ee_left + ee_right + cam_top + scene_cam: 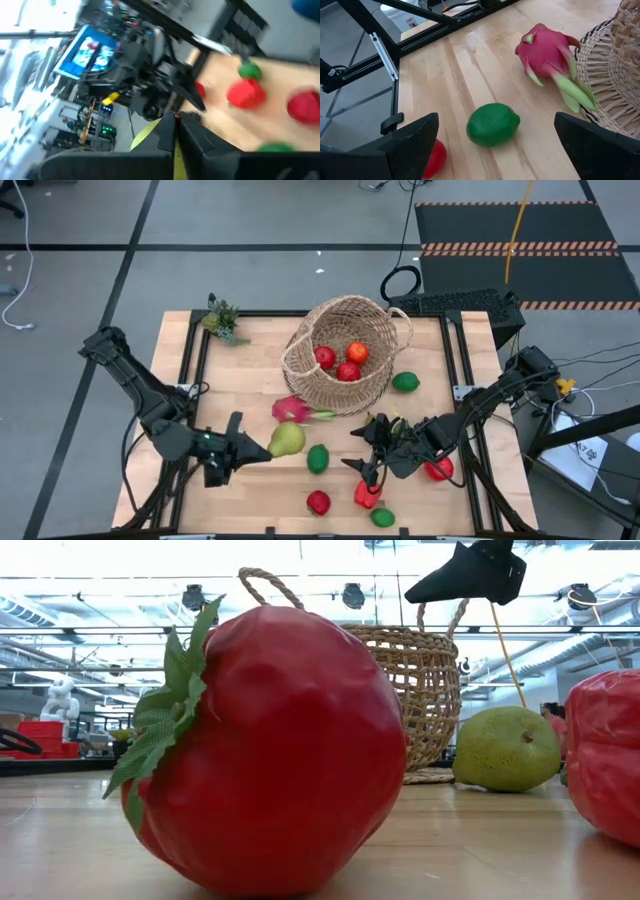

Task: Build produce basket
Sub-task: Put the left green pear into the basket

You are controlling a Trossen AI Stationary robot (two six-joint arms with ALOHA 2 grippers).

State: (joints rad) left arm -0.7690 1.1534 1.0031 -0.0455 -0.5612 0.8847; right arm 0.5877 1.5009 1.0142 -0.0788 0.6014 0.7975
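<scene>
— Here we see the basket (346,352) standing upright at the table's far middle, mouth facing up, so produce can go straight in; three red pieces already lie inside.

— And the grippers?

— The left gripper (262,452) has its fingers together beside a green pear (287,440); we cannot tell whether it is pinched. The right gripper (372,443) hovers, fingers wide apart, facing a lime (493,125) and dragonfruit (547,51).
</scene>
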